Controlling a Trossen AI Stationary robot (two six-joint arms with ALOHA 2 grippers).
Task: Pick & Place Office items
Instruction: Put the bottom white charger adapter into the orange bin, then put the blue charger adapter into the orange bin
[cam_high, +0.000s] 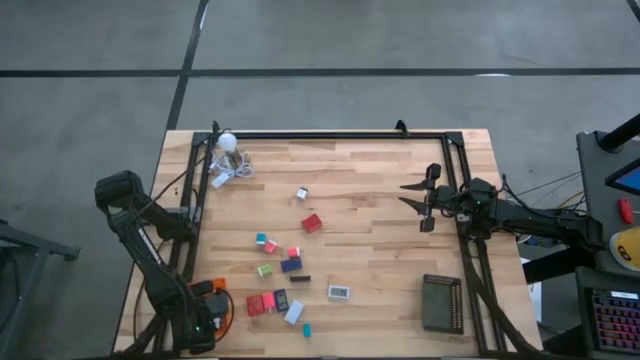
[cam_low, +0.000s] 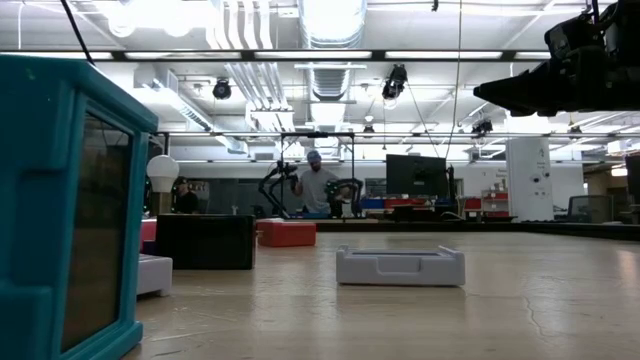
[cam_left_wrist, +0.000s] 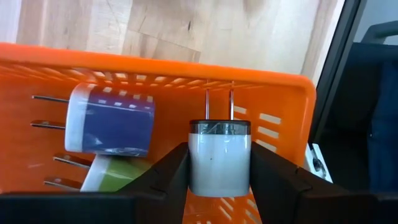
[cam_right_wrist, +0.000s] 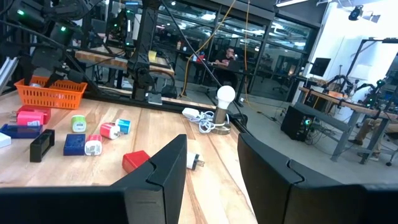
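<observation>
My left gripper stands at the table's near left corner, over the orange ribbed tray, and is shut on a white charger block with a dark band and two prongs. Two more chargers lie in the tray, a purple-and-white one and a green-and-white one. Other office items lie scattered on the wooden table, among them a red block, a navy one and a white one. My right gripper waits open at the table's right side, with nothing between its fingers. My left gripper pinches the white charger's body by two opposite sides between its two fingers. The fingers come steeply from above. The prongs point away from the fingers, toward the tray's orange wall. Whether the charger touches the tray, I cannot tell.
A black ribbed tray lies at the near right. A white bulb with a coiled cord stands at the far left corner. A black frame rail runs around the table. A teal item stands close before the low camera.
</observation>
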